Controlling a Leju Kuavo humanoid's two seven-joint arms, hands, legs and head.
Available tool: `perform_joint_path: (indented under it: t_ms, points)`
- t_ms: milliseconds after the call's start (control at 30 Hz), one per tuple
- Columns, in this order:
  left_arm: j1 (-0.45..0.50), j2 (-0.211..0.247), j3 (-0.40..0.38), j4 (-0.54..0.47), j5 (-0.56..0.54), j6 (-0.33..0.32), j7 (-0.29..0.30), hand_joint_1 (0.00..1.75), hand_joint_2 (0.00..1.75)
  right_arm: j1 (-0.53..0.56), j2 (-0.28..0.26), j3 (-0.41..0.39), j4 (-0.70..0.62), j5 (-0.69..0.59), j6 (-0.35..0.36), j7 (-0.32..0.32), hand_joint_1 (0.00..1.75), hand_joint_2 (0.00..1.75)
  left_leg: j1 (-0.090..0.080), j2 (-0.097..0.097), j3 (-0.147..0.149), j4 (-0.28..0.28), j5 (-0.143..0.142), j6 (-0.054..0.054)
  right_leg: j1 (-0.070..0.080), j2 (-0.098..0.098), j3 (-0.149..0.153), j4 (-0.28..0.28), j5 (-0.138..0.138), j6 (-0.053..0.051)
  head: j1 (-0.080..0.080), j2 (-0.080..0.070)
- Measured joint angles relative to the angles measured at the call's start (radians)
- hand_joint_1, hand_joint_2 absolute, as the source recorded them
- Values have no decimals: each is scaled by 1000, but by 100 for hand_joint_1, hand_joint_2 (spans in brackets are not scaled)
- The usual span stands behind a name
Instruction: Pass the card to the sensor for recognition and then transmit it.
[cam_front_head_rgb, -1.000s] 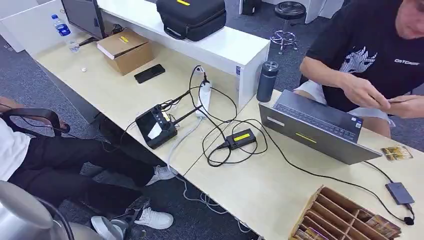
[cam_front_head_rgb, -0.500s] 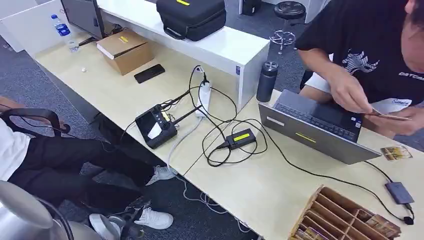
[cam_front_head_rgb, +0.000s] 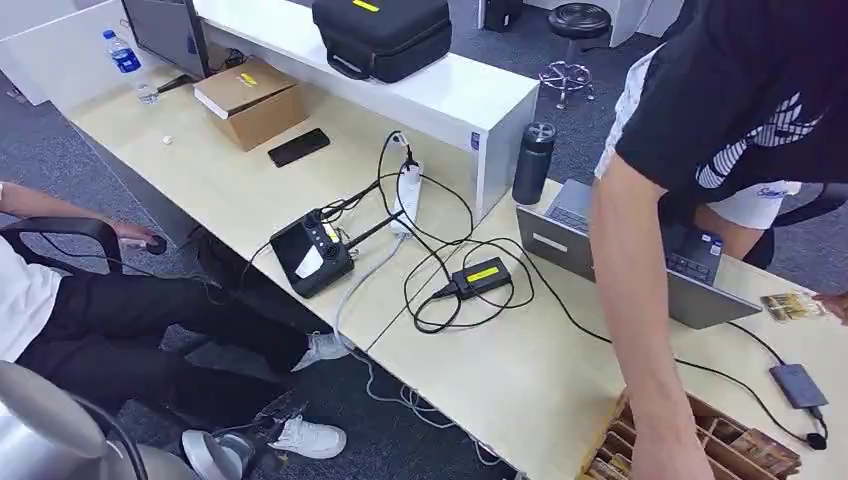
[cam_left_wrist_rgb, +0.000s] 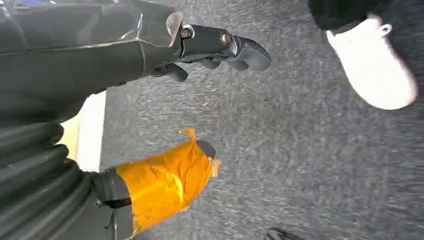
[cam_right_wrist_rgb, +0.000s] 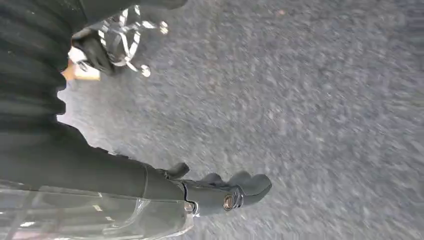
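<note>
Grey carpet (cam_left_wrist_rgb: 310, 150) lies under both of the robot's hanging arms: the left hand (cam_left_wrist_rgb: 165, 115) has its dark fingers (cam_left_wrist_rgb: 235, 47) stretched out and its orange-taped thumb apart from them, holding nothing, and the right hand (cam_right_wrist_rgb: 200, 192) likewise hangs with its fingers (cam_right_wrist_rgb: 245, 186) extended over bare floor, empty. Nearest on the pale worktop (cam_front_head_rgb: 500, 380) stands the wooden card rack (cam_front_head_rgb: 735, 440), with cards in its slots, and this is where the change lies: the person (cam_front_head_rgb: 740, 100), seated behind the laptop (cam_front_head_rgb: 690, 290) half a second ago with a card between both hands, now stands and leans across, one bare forearm (cam_front_head_rgb: 630, 300) reaching down to the rack. Just beyond, the small dark sensor (cam_front_head_rgb: 798, 385) lies on its cable, and a loose card (cam_front_head_rgb: 792, 306) rests beside the laptop with the person's other hand at the edge near it. Farther off sit a power adapter (cam_front_head_rgb: 482, 275), a remote controller (cam_front_head_rgb: 312, 252), a dark flask (cam_front_head_rgb: 534, 163) and a phone (cam_front_head_rgb: 299, 146). To my judgement the cards are being restocked, so the robot's own step has not yet begun.
</note>
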Motion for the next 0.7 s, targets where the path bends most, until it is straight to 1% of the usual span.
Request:
perform_joint_path:
  t_ms: [100,167,200,233,267,367,400,433,467,500,533,567,600,633,700]
  points:
    - [5,-3,0,0,11,-27,-41,0,175,1,0,-13,-3,17,5,-64,0,175,0,0,0,0,0,0,0,0,0,0,0,0,0,0]
    - [11,-3,0,0,16,-60,-98,0,175,4,0,-17,-3,29,21,-105,0,175,0,0,0,0,0,0,0,0,0,0,0,0,0,0]
    - [17,-3,0,0,14,-78,-139,0,175,6,1,-17,-3,43,25,-125,0,175,0,0,0,0,0,0,0,0,0,0,0,0,0,0]
    - [23,0,-2,0,9,-94,-181,0,175,7,1,-17,-2,57,32,-139,0,175,0,0,0,0,0,0,0,0,0,0,0,0,0,0]
    - [28,2,-4,0,5,-103,-205,0,175,10,1,-17,-2,65,34,-145,0,175,0,0,0,0,0,0,0,0,0,0,-1,0,0,0]
    - [46,13,-22,0,-16,-145,-258,0,175,16,3,-17,2,101,63,-164,0,175,0,0,0,0,-1,-1,0,0,0,0,-1,0,1,0]
    - [51,17,-26,0,-23,-160,-267,0,175,17,4,-16,4,110,76,-166,0,175,0,0,0,0,-1,-1,0,0,0,0,-1,-1,0,0]
    - [55,21,-32,0,-26,-174,-272,31,175,18,5,-16,6,120,87,-167,0,175,0,0,0,0,-1,-1,0,0,0,0,-1,-1,0,0]
    - [60,27,-39,0,-27,-191,-273,96,175,19,6,-14,9,127,97,-167,0,175,0,0,0,0,-1,-1,0,0,0,0,-2,-1,0,0]
    - [63,32,-41,0,-28,-205,-272,175,175,19,7,-14,10,130,105,-167,101,175,0,0,0,0,-1,-1,0,0,0,0,-2,-1,0,0]
    - [66,36,-41,0,-30,-220,-263,175,175,19,9,-14,13,130,112,-165,150,175,0,0,0,0,-1,-1,0,0,0,0,-2,-1,0,0]
    - [68,40,-42,0,-34,-229,-259,175,175,19,10,-14,14,129,118,-164,150,175,0,0,0,0,-1,-1,0,0,0,0,-2,-1,0,0]
    - [70,43,-46,0,-38,-235,-251,175,175,19,11,-14,15,128,122,-164,164,175,0,0,0,0,-1,-1,0,0,0,0,-2,-1,0,0]
    - [73,45,-50,0,-45,-238,-246,175,175,19,11,-14,16,128,125,-162,169,175,0,0,0,0,-1,-1,0,0,0,0,-2,-1,0,0]
    - [77,50,-58,0,-55,-243,-241,175,175,19,11,-14,18,128,126,-159,169,175,0,0,0,0,-1,-1,0,0,0,0,-2,-1,0,0]
